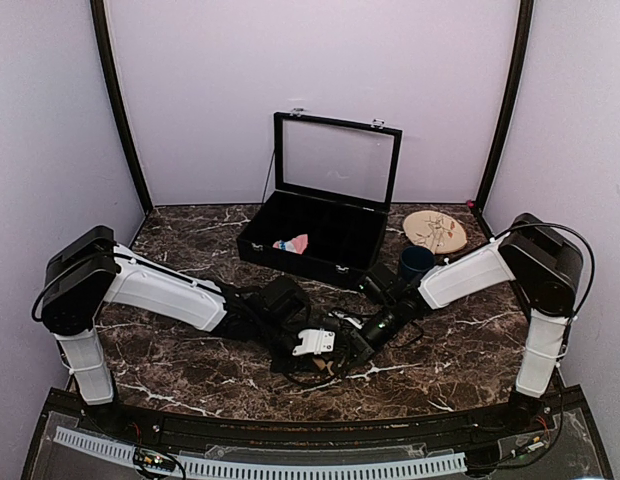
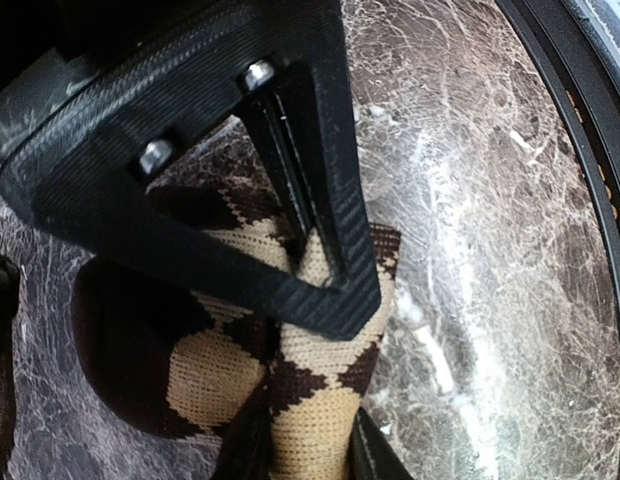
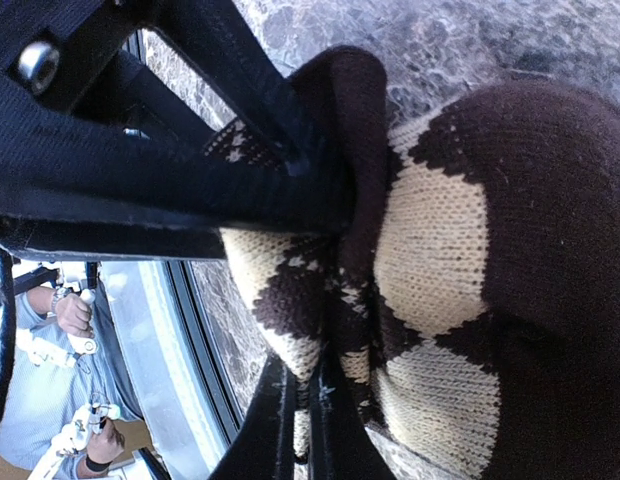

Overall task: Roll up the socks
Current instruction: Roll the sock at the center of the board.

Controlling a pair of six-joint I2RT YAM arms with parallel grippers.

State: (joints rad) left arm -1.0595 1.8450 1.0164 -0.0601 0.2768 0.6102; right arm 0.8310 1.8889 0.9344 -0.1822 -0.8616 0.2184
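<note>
The dark brown sock with tan argyle diamonds (image 2: pixel 205 375) lies bunched on the marble table near the front middle. My left gripper (image 2: pixel 308 440) is shut on a thick fold of it, with fabric filling the gap between the fingers. From the other side my right gripper (image 3: pixel 305 420) pinches a thin fold of the same argyle sock (image 3: pixel 440 250). In the top view the left gripper (image 1: pixel 325 348) and the right gripper (image 1: pixel 353 348) meet over it, hiding most of it. The pink sock (image 1: pixel 292 243) lies inside the black case.
An open black case (image 1: pixel 290 262) with a clear lid stands at the back middle. To its right are a dark blue cup (image 1: pixel 415 263) and a round wooden disc (image 1: pixel 435 230). The table's front rail (image 1: pixel 290 440) runs close in front of the grippers.
</note>
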